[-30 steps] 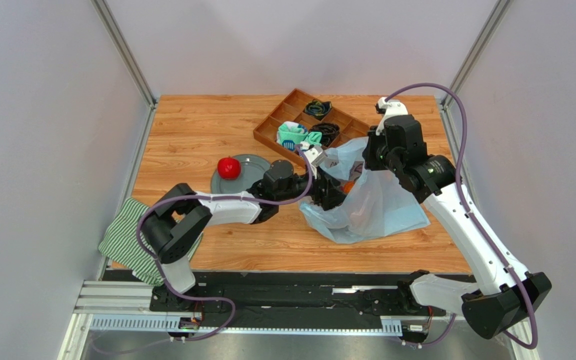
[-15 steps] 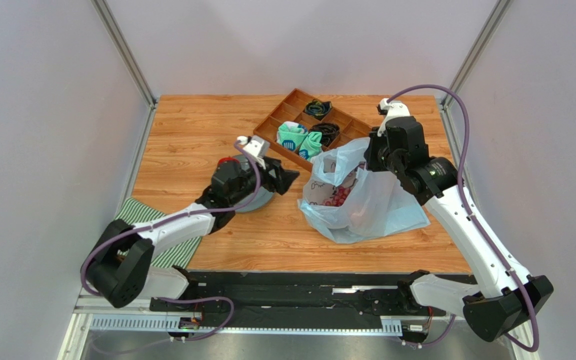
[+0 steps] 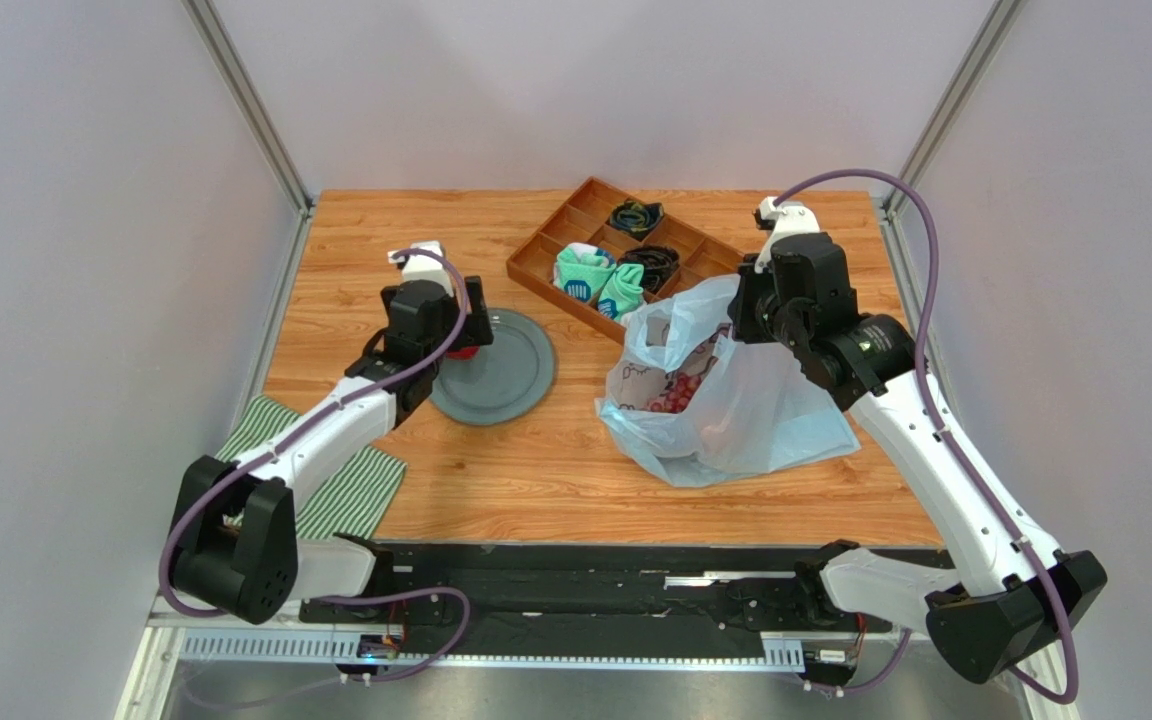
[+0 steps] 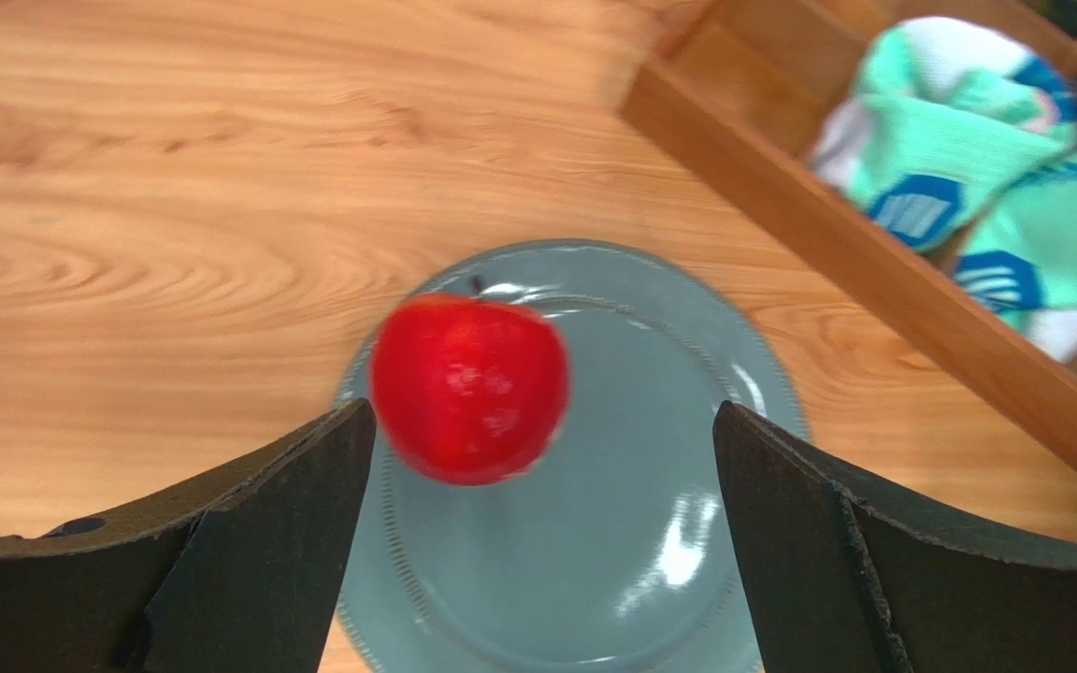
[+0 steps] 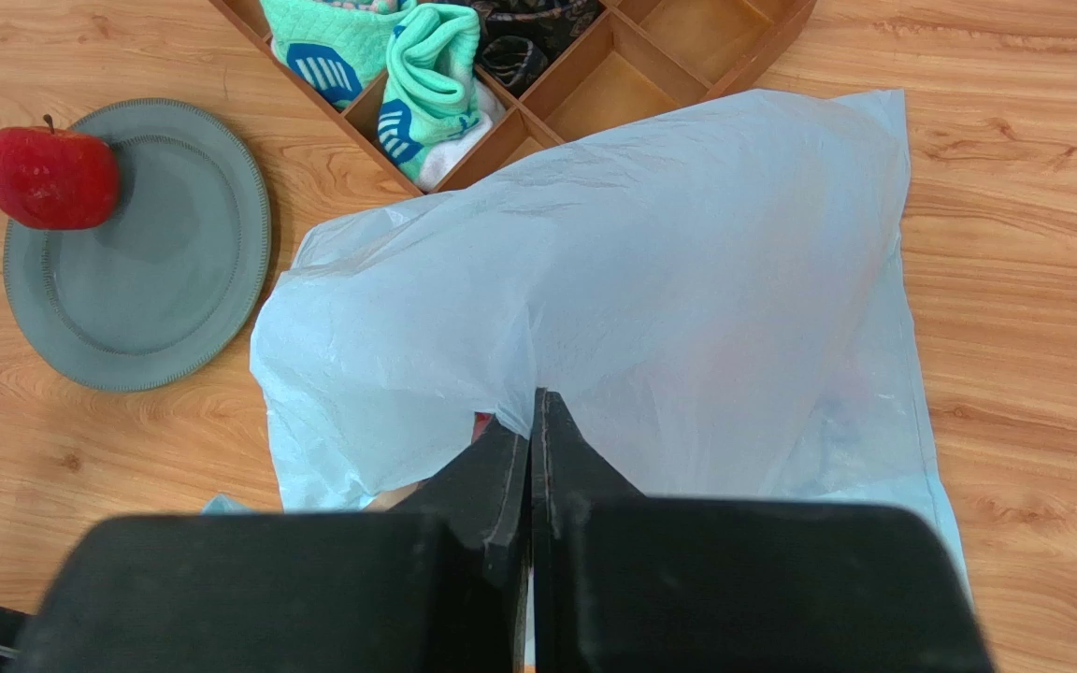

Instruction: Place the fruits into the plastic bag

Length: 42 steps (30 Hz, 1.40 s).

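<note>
Top view: plastic bag (image 3: 732, 405), thin, crumpled, pale blue, lies right of centre, its mouth lifted by the right gripper (image 3: 749, 321); reddish contents show inside. Left gripper (image 3: 447, 333) hangs over the grey plate (image 3: 515, 375). Left wrist: jaws spread wide, empty; glossy red apple (image 4: 468, 387) sits on the plate rim, just beside the left finger (image 4: 320, 491). Right wrist: jaws pinched tight on bag film; the contents are barely visible here.
</note>
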Motion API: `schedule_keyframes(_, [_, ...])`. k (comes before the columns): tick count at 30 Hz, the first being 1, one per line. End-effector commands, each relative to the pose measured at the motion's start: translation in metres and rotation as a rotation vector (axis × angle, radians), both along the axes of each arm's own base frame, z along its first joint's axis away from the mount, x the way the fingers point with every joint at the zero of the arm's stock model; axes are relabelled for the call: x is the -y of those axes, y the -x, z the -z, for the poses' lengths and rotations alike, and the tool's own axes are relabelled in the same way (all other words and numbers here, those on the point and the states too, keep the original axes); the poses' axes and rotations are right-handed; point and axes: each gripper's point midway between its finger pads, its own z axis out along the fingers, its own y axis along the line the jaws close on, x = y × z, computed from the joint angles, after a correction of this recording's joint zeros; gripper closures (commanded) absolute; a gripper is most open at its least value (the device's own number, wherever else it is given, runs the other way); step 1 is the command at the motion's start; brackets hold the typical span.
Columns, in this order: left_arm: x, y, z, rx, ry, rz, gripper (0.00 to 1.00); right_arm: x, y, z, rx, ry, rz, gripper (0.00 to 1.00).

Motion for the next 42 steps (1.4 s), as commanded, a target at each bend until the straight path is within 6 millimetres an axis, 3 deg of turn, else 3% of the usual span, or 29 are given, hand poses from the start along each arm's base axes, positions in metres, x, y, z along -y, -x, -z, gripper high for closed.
schedule_keyframes(1, [-0.029,-0.006,0.001,-0.054,-0.016,-0.118,0.01,0.0,-0.004,-0.016,0.058,-0.02,0.007,1.0])
schedule_keyframes(5, [-0.037,-0.014,0.023,-0.152,-0.035,-0.136,0.01,0.001,-0.005,-0.017,0.057,-0.021,0.009,1.0])
schedule_keyframes(20, [-0.035,-0.042,0.063,-0.283,-0.012,-0.11,0.01,0.0,-0.005,-0.018,0.058,-0.015,0.006,1.0])
schedule_keyframes(34, [-0.02,-0.034,0.091,-0.374,0.044,-0.048,0.03,-0.001,-0.009,-0.014,0.048,-0.009,0.005,1.0])
schedule_keyframes(38, [-0.016,-0.033,0.094,-0.375,0.062,-0.037,0.08,-0.002,-0.009,-0.013,0.046,-0.011,0.003,1.0])
schedule_keyframes(42, [-0.016,-0.031,0.092,-0.366,0.065,-0.03,0.2,-0.002,-0.008,-0.013,0.044,-0.011,0.004,1.0])
